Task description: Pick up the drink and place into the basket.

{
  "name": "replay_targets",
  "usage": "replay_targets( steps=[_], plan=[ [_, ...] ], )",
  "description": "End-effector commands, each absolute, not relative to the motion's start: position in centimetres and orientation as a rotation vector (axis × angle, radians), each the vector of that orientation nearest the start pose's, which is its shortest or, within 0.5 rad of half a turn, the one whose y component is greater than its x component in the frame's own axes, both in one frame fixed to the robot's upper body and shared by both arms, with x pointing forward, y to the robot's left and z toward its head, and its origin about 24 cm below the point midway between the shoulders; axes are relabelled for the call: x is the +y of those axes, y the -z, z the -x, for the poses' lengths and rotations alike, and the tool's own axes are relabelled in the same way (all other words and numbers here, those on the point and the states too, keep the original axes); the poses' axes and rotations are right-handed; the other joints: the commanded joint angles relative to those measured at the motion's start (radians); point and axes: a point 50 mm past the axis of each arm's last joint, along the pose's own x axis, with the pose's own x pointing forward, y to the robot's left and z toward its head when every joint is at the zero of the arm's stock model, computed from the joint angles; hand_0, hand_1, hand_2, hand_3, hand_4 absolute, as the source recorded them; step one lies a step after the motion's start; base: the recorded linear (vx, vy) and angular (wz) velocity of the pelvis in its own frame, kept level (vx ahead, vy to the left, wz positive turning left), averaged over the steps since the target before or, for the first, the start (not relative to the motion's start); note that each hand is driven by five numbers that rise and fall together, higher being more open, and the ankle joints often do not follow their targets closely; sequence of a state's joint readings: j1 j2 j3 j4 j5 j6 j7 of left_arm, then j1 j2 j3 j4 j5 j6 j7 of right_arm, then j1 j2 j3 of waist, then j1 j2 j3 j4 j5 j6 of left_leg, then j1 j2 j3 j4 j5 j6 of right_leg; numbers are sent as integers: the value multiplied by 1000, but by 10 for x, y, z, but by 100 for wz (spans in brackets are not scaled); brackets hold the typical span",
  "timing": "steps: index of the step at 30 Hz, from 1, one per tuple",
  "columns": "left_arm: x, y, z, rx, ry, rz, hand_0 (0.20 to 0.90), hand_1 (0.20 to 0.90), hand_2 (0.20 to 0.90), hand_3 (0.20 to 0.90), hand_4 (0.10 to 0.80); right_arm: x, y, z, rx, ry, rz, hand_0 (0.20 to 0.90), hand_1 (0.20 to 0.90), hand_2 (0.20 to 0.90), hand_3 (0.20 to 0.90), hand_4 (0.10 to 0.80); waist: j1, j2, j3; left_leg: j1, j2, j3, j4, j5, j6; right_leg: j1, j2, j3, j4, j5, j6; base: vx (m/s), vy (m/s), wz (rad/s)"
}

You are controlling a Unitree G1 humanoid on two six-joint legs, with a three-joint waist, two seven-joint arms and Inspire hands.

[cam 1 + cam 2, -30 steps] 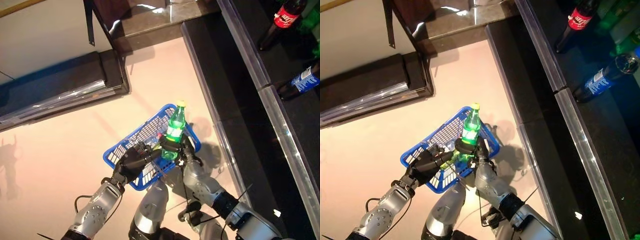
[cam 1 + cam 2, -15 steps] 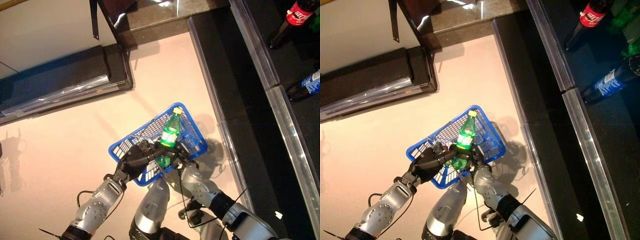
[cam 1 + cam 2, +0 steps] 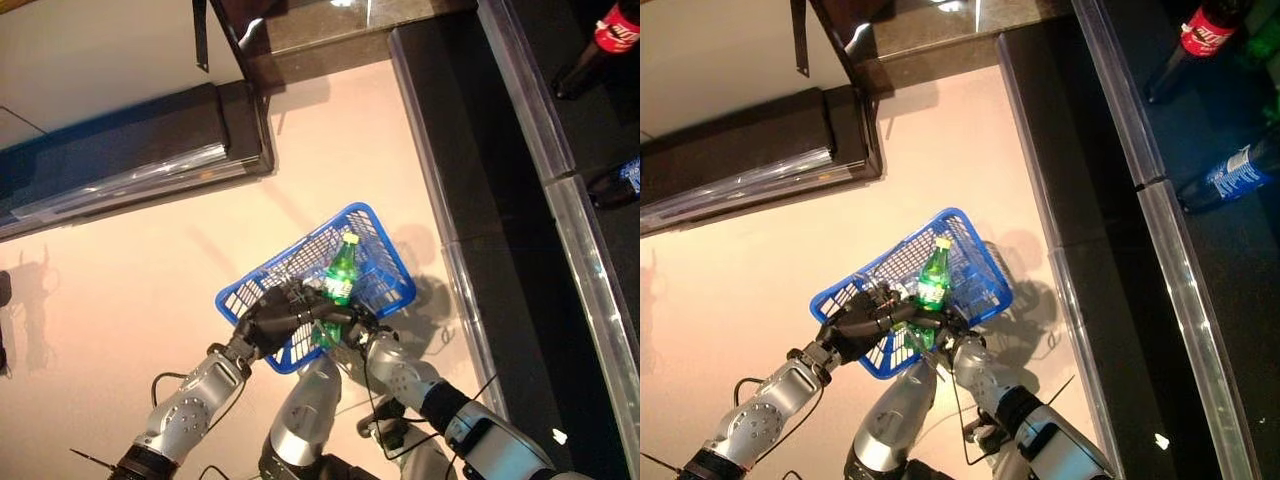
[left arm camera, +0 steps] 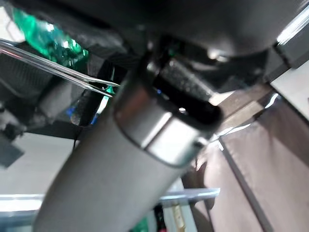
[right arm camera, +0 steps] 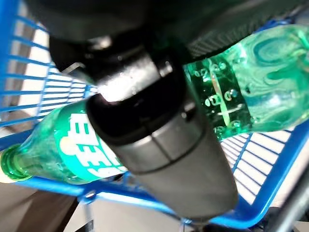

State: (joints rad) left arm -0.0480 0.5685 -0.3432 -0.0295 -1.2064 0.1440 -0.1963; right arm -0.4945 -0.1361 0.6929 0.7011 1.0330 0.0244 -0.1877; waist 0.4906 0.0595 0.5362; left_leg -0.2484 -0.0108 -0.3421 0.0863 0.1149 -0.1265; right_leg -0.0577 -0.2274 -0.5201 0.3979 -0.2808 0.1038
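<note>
The blue basket (image 3: 375,262) hangs above the pale floor, in front of me. My left hand (image 3: 272,314) is shut on its thin wire handles (image 4: 58,72) at the near rim. My right hand (image 3: 356,326) is shut on a green drink bottle (image 3: 339,277) with a yellow cap. The bottle leans inside the basket, cap pointing away from me. In the right wrist view my right hand (image 5: 159,135) curls across the green bottle (image 5: 72,145), with the basket's mesh (image 5: 34,96) right behind it.
A dark shelf with a clear front rail (image 3: 590,290) runs along the right. On it stand a red-labelled cola bottle (image 3: 1195,35) and a blue-labelled bottle (image 3: 1230,175). A dark low platform (image 3: 130,140) lies at the upper left.
My right hand has lowered the green bottle from upright above the rim down into the basket, and the bottle now leans. The camera has shifted a little.
</note>
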Motion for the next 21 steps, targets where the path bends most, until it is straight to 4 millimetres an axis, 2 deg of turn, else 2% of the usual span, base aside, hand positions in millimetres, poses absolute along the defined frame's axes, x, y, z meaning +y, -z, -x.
replay_targets(
  steps=[1,9,14,15,16,17,18,19,21],
  plan=[
    [81,-175,-203,-304,1329,819,300,300,300,200,100,23,-42,-304,418,-560,-519,300,300,300,200,100,-25,33,-79,41,-44,11,-60,7,92,-51,19,3,-42,170,-36,36,29,1],
    [69,-179,-205,-249,1386,834,300,300,300,200,100,13,-66,-335,407,-487,-573,300,300,300,200,100,-13,41,-80,34,-50,7,-47,5,96,-64,0,-11,-12,171,-33,24,16,7],
    [68,-179,-208,-231,1377,852,300,300,300,200,100,-5,-75,-355,436,-388,-641,300,300,300,200,100,-6,43,-82,33,-51,9,-41,1,99,-71,-8,-18,6,167,-31,13,4,3],
    [69,-178,-209,-229,1376,851,300,300,300,200,100,-7,-76,-357,435,-371,-651,335,335,335,241,141,-4,42,-82,33,-50,10,-40,1,99,-73,-9,-19,10,167,-31,0,0,0],
    [69,-178,-210,-226,1373,851,300,300,300,200,100,-10,-78,-360,432,-351,-667,399,399,399,315,215,-3,41,-82,34,-50,11,-40,0,99,-73,-9,-20,13,166,-31,0,0,0],
    [69,-178,-210,-226,1374,851,300,300,300,200,100,-10,-78,-360,431,-351,-667,429,429,429,351,251,-3,41,-81,35,-50,11,-40,0,99,-73,-9,-20,13,166,-31,40,4,2],
    [70,-178,-211,-221,1370,855,300,300,300,200,100,-16,-81,-365,430,-315,-704,493,493,493,425,325,-3,40,-84,37,-48,12,-40,-1,99,-73,-9,-20,19,163,-30,40,3,1],
    [70,-177,-212,-219,1369,854,300,300,300,200,100,-18,-81,-367,428,-291,-717,900,900,900,900,800,-2,38,-83,39,-47,13,-39,-2,99,-71,-8,-20,20,162,-31,57,1,0],
    [69,-177,-212,-215,1365,855,300,300,300,200,100,-21,-84,-370,425,-260,-730,900,900,900,900,800,-3,36,-84,42,-43,15,-39,-4,99,-72,-7,-18,23,160,-30,32,-4,0]
  ],
)
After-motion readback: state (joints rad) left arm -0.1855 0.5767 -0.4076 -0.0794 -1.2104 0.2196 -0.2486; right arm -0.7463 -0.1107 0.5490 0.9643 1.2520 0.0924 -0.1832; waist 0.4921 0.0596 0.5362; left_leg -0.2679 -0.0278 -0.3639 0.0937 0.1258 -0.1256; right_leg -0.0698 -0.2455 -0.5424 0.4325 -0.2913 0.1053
